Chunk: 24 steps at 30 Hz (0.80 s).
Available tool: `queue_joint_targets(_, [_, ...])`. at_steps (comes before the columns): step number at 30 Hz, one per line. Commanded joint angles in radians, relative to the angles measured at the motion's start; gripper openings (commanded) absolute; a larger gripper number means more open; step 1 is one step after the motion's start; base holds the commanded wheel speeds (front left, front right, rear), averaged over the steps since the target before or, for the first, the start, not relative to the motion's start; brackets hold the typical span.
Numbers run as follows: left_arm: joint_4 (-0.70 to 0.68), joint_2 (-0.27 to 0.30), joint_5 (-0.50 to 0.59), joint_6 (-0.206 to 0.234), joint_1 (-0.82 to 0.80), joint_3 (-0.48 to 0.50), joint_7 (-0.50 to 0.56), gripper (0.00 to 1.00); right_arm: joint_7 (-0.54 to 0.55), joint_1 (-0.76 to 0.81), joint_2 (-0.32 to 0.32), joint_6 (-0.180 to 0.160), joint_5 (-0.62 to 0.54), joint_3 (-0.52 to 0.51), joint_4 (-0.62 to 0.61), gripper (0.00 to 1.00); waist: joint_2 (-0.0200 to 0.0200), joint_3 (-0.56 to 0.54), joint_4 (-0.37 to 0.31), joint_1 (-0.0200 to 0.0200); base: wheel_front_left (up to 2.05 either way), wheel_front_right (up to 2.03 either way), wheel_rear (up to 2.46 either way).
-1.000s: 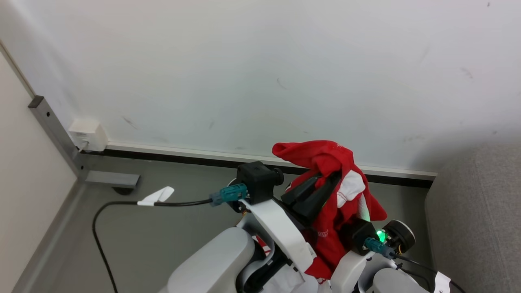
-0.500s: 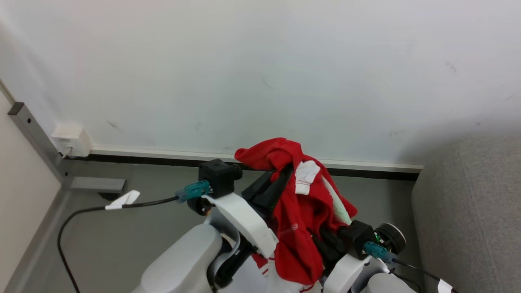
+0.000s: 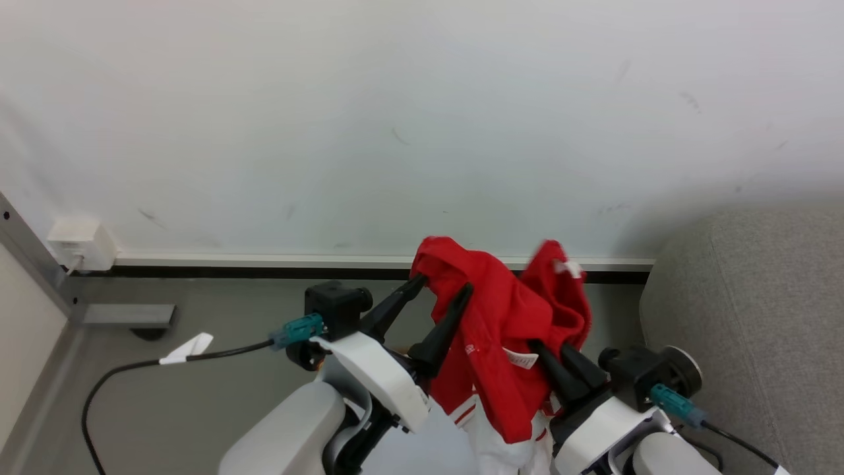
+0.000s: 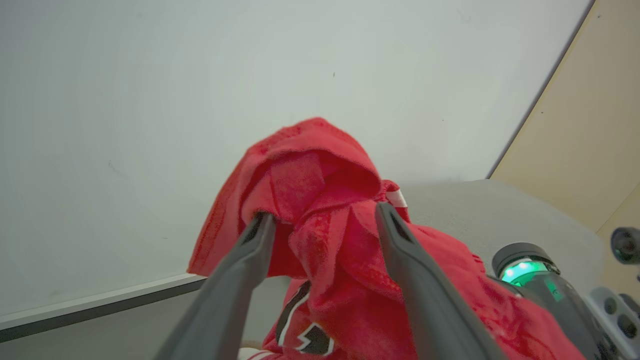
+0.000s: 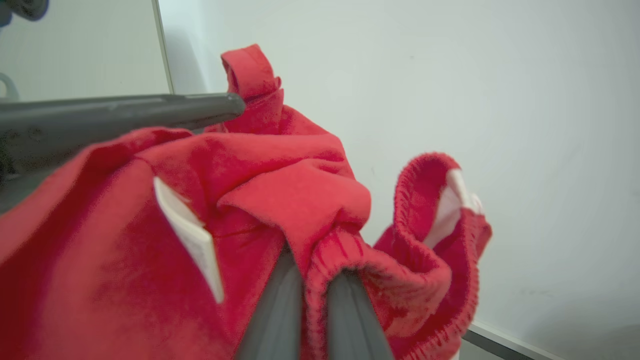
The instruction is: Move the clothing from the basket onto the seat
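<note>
A white wall (image 3: 395, 119) stood behind the grey seat (image 3: 758, 316) at the right. Left of the seat, the red clothing (image 3: 501, 316) hung aloft, draped over the left end effector (image 3: 440, 290), whose fingers were spread. The right end effector (image 5: 316, 280) pinched a fold of it.

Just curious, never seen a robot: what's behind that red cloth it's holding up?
Behind the clothing stands a white wall, with dark skirting above grey floor. The cloth covers the tips of the right fingers and the stretch of skirting behind it.
</note>
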Motion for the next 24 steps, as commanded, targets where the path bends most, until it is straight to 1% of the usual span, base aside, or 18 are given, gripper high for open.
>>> queue_joint_targets(1, [-0.005,0.015,0.013,-0.003,0.018,-0.001,-0.010,1.00,-0.001,0.015,-0.018,-0.002,-0.015,-0.026,-0.020,0.00,0.0000,-0.001,-0.010,0.0000,0.00,0.00,0.00])
queue_joint_targets(5, [-0.025,0.027,0.037,-0.004,0.038,0.002,-0.019,1.00,-0.001,0.014,-0.043,-0.002,-0.028,-0.084,-0.066,0.00,0.0000,-0.003,-0.033,0.0000,0.00,0.00,0.00])
queue_joint_targets(10, [-0.070,0.041,0.074,-0.008,0.063,0.008,-0.023,1.00,-0.001,0.015,-0.080,-0.002,-0.049,-0.157,-0.115,0.00,0.0000,-0.005,-0.080,0.0000,0.00,0.00,0.00])
queue_joint_targets(17, [-0.156,0.055,0.159,-0.012,0.111,0.032,-0.023,1.00,-0.001,0.033,-0.128,-0.002,-0.085,-0.263,-0.194,0.00,0.0000,0.002,-0.183,0.0000,0.00,0.00,0.00])
queue_joint_targets(18, [-0.156,0.055,0.159,-0.012,0.111,0.032,-0.023,1.00,-0.001,0.033,-0.128,-0.002,-0.085,-0.263,-0.194,0.00,0.0000,0.002,-0.183,0.0000,0.00,0.00,0.00])
queue_joint_targets(19, [-0.166,0.054,0.170,-0.011,0.118,0.033,-0.024,1.00,-0.001,0.039,-0.134,-0.002,-0.084,-0.280,-0.208,0.00,0.0000,0.003,-0.197,0.0000,0.00,0.00,0.00])
queue_joint_targets(24, [-0.197,0.064,0.233,-0.011,0.147,0.052,-0.024,1.00,0.000,0.057,-0.156,-0.002,-0.090,-0.326,-0.271,0.00,0.0000,0.015,-0.287,0.0000,0.00,0.00,0.00])
